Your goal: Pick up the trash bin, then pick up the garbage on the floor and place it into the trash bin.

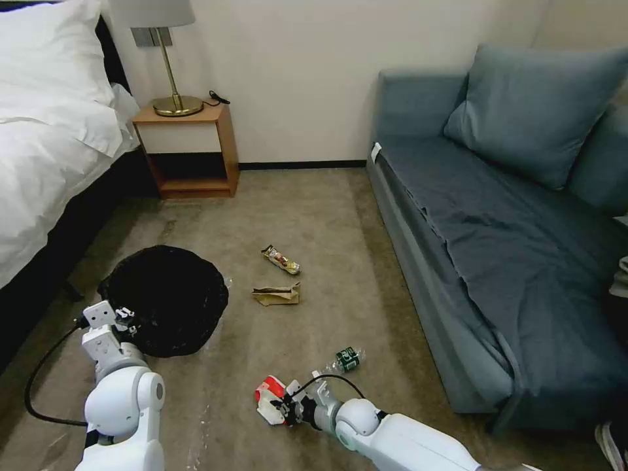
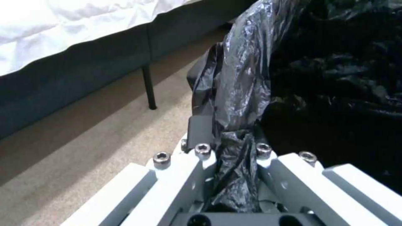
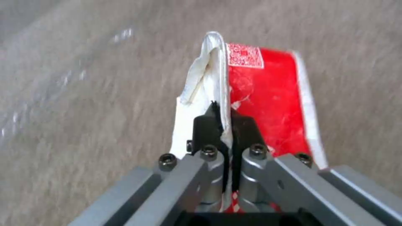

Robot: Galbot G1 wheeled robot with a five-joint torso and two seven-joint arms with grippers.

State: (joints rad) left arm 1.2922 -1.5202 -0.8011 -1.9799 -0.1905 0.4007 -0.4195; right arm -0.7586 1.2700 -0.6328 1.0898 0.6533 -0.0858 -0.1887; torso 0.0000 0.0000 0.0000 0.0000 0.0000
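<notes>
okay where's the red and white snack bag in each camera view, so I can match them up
Head view: red-and-white snack bag low on the carpet, in the right gripper.
Right wrist view: snack bag pinched by its white edge in the gripper.
Left wrist view: not in it.
Shared landmark: the beige carpet.

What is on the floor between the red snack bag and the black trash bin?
Just bare carpet, seen in the head view. The right gripper pinches the red-and-white snack bag; the left gripper grips the trash bin.
</notes>
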